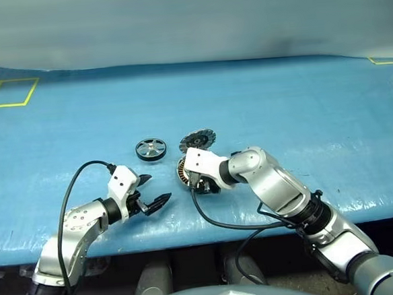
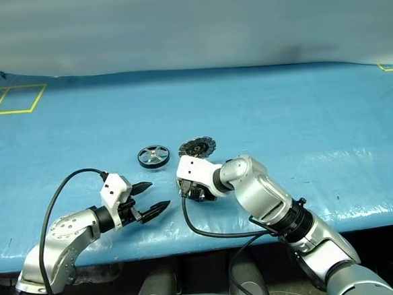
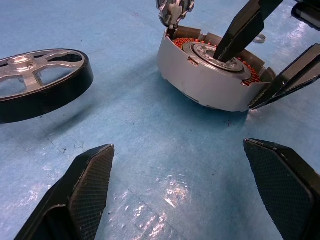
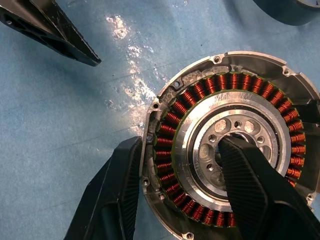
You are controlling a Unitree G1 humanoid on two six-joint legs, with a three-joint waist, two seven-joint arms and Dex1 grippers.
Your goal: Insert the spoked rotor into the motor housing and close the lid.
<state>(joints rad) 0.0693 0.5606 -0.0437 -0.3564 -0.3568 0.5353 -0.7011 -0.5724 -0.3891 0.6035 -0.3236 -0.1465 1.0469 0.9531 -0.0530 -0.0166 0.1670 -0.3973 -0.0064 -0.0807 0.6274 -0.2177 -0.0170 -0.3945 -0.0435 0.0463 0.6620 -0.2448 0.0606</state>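
Blue plastic sheeting [image 1: 301, 99] covers the table, with yellow tape marks at its far corners. Take the motor housing [image 4: 235, 150] as the landmark: it sits on the sheet holding its ring of copper windings [image 4: 170, 150] and a silver centre, with no wheel in it yet. The right gripper [image 4: 180, 185] grips its wall, one finger outside the rim and one down in the centre. The lid [image 1: 197, 139] is tipped up just behind the housing, a separate piece. The spoked rotor [image 1: 151, 148] lies flat on the sheet just to the housing's left, untouched. The left gripper [image 1: 156, 191] hangs wide open and empty, nearer the robot than the rotor. The risk, I judge: the inside finger blocks the rotor's seat, and the housing looks tilted in the grip, so it may slip or scrape the windings.
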